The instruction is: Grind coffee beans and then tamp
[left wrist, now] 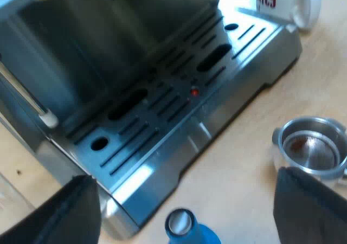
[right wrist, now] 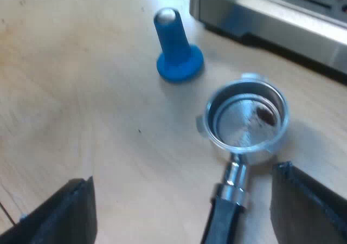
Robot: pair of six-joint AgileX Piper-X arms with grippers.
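Left wrist view looked down over the steel espresso machine [left wrist: 108, 43] and its slotted drip tray [left wrist: 179, 108], with a white mug with red lettering [left wrist: 287, 2] standing at the tray's far corner. The left end effector [left wrist: 185, 176] hung wide open and empty over the tray's near edge. On the pale wooden bench [left wrist: 244, 190] just beside the machine stood the blue tamper with a silvery top [left wrist: 187, 228], upright on its base. The round metal holder with a dark handle [left wrist: 312, 149] lay loose near it, close to one of that arm's fingers. In the right wrist view the right end effector [right wrist: 181, 173] was likewise spread wide and held nothing. The holder [right wrist: 246, 119] lay on the bench [right wrist: 81, 92] with its handle reaching in between the fingers, and the tamper [right wrist: 176, 46] stood near the basket but apart from it. The basket looked almost bare, with only brown traces, so grinding seemed not yet done. Since the holder rested free, an off-centre pinch on its round handle could spin or skid it, perhaps into the tamper, which would probably topple easily. A low sweep by either arm could do the same.
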